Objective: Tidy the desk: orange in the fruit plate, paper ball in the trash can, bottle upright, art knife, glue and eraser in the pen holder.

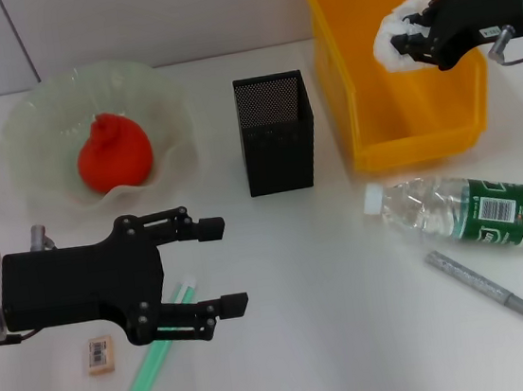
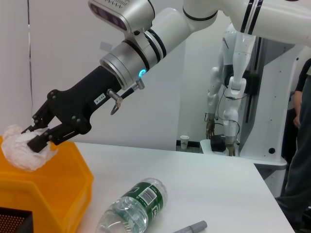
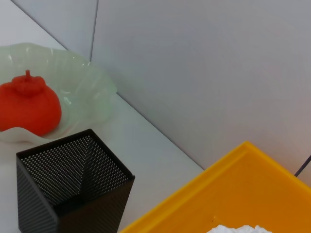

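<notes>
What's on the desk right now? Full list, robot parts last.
orange: 1, red-orange, in the fruit plate
fruit plate: 1, pale green, far left
pen holder: 1, black mesh, centre
trash can: 1, yellow bin, far right
paper ball: 1, white, held over the trash can
bottle: 1, clear with green label, lying right
art knife: 1, grey, near right
glue: 1, green stick, near left
eraser: 1, tan, near left
left pincer: open, above glue
right pincer: shut on paper ball

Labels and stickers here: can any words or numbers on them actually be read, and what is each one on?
No text can be read.
Bottle: green label with a barcode and white print, too small to read.
Eraser: barcode sticker, digits too small.
Right gripper: small white tag on the black housing, print too blurred.
Pen holder, trash can, fruit plate: no markings visible.
</notes>
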